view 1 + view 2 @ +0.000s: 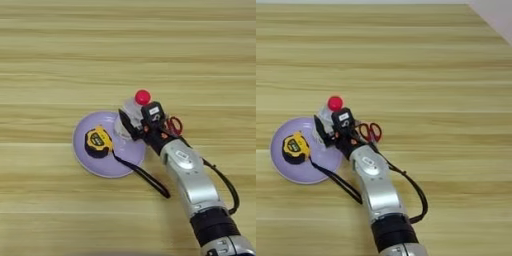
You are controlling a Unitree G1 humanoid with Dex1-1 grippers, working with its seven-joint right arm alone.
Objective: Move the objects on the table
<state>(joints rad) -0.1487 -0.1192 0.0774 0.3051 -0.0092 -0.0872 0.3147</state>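
A clear plastic bottle [130, 109] with a red cap [143, 96] leans over the right rim of a lilac plate [85, 159], its cap pointing away from me. My right gripper [133, 121] reaches in from the lower right and is shut on the bottle's body, with one black finger [126, 121] on its left side. A yellow and black tape measure [98, 142] lies on the plate, left of the gripper. The wooden table [60, 60] fills the view.
Red-handled scissors [370, 132] lie on the table just right of the gripper, partly hidden behind it. A black strap [145, 176] trails from the tape measure off the plate towards me, beside my silver forearm [192, 180].
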